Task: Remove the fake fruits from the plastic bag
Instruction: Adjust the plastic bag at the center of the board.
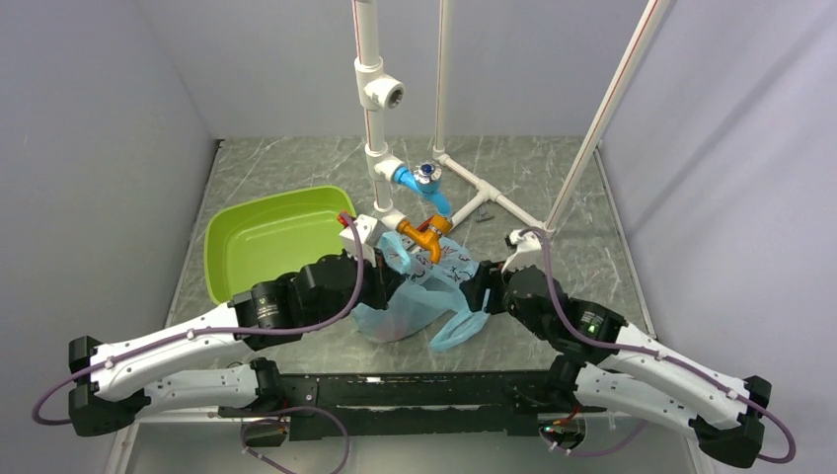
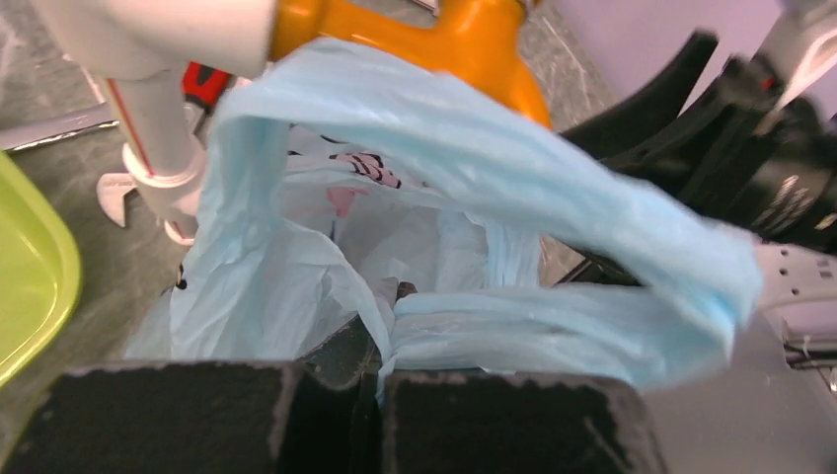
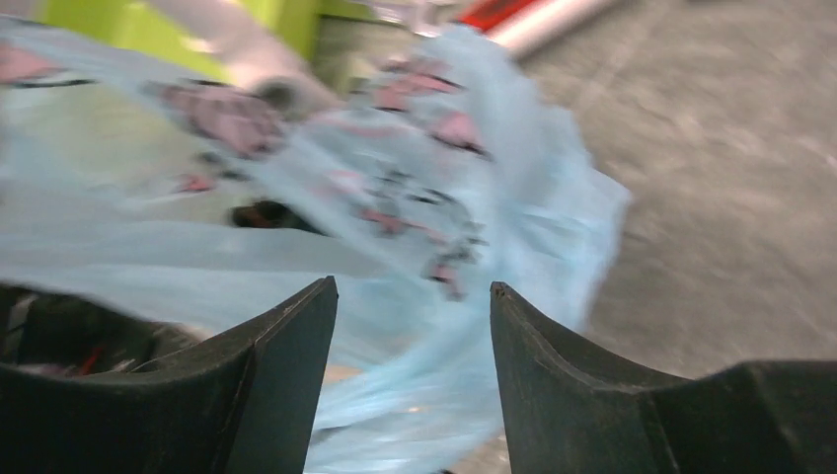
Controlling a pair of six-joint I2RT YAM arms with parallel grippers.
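A: What has the left gripper (image 2: 380,380) got?

B: Its jaws are pressed together on a fold of the plastic bag (image 1: 419,296). The thin blue film runs right down into the seam between the pads.

A: And the right gripper (image 3: 413,296)?

B: The jaws stand well apart. Bag film lies across the gap, but neither pad presses on it as far as I can see.

A: Where does the bag sit?

B: Between the two grippers, around the middle of the desk (image 1: 296,168) and nearer its front edge. Its far end is just beside the orange fitting (image 1: 426,235) on the white pipe frame (image 1: 370,99).

A: Which way does it run?

B: Its long axis goes roughly left to right, from one gripper to the other. The mouth gapes toward the left wrist camera, and a handle loop trails toward the front edge.

A: The fake fruits?

B: I cannot make them out through the plastic.

A: Anything else?

B: A lime-green tub (image 1: 266,237), left of the bag.
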